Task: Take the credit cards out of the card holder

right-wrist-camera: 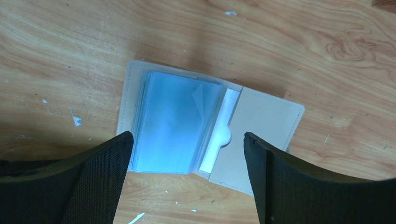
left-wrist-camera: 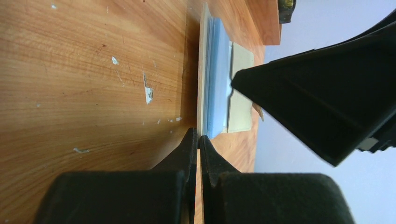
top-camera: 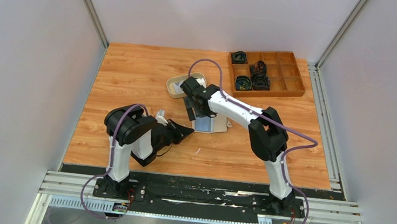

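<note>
The card holder (top-camera: 210, 124) lies open on the table, with a cream cover (right-wrist-camera: 261, 135) and pale blue clear sleeves (right-wrist-camera: 173, 121). A white strip (right-wrist-camera: 223, 127), perhaps a card's edge, shows in the pocket beside the sleeves; no other card shows. My right gripper (right-wrist-camera: 187, 140) is open and hovers just above the holder, one finger at each side of it; it also shows in the top view (top-camera: 192, 110). My left gripper (left-wrist-camera: 198, 139) is shut, low over the table, its tips right at the holder's near edge (left-wrist-camera: 205, 93). I cannot tell whether they pinch it.
An oval beige tray (top-camera: 177, 86) stands just behind the holder. A brown wooden compartment box (top-camera: 294, 83) with dark coiled items stands at the back right. Grey walls stand close on both sides.
</note>
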